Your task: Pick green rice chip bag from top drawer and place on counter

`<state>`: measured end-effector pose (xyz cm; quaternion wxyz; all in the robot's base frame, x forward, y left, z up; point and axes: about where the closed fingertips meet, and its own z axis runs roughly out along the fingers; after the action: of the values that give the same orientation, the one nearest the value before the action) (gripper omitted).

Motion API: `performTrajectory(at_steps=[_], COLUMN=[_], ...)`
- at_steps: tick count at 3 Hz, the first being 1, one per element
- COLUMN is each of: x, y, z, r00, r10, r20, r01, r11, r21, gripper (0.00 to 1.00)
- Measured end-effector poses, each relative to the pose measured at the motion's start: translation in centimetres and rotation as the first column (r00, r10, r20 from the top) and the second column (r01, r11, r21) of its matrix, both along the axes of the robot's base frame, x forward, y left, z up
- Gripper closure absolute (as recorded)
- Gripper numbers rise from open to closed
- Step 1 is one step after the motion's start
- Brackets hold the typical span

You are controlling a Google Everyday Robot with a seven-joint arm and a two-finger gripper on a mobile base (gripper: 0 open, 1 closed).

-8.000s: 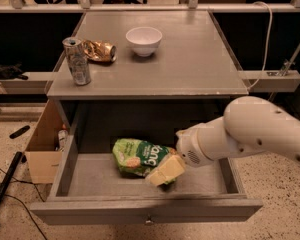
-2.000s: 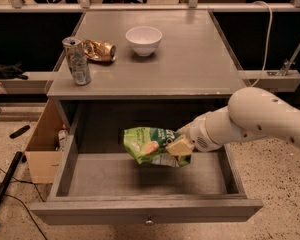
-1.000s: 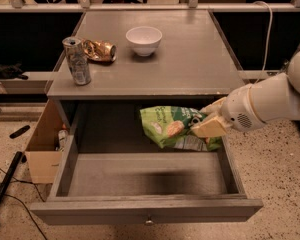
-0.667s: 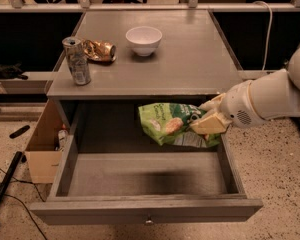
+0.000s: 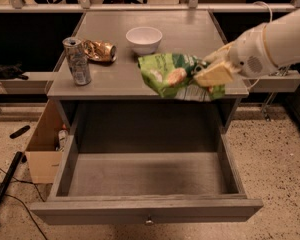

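My gripper [image 5: 210, 73] is shut on the green rice chip bag [image 5: 172, 75] and holds it in the air over the front right part of the counter [image 5: 190, 34]. The bag hangs left of the gripper, light green with pictured tan chips, its lower edge at about the counter's front lip. The white arm comes in from the right. The top drawer [image 5: 145, 176] stands pulled open below with a bare flat bottom and a small knob on its front.
On the counter stand a silver can [image 5: 77, 61] at the front left, a gold crushed can [image 5: 99, 50] behind it, and a white bowl [image 5: 144, 39] at the middle back. A cardboard box [image 5: 42, 146] sits on the floor at the left of the cabinet.
The gripper has lifted the green bag up out of the drawer space to counter height. The drawer now has nothing in it. The two cans and bowl have not moved.
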<state>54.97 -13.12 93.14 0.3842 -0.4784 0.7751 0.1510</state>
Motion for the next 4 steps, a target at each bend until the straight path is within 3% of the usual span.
performTrajectory(at_steps=[1,2,4], x=[5.5,5.2,8.1], y=[-2.5,-2.2,-0.6], z=[6.7,6.2,3.4], r00=[0.989,0.9906,0.9774], r10=[-0.131,-0.12,-0.204], r20=[0.07,0.065,0.054], r01=[0.123,0.114,0.198], r11=[0.987,0.989,0.975], r21=[0.1,0.093,0.102], gripper=[1.0,1.0,1.0])
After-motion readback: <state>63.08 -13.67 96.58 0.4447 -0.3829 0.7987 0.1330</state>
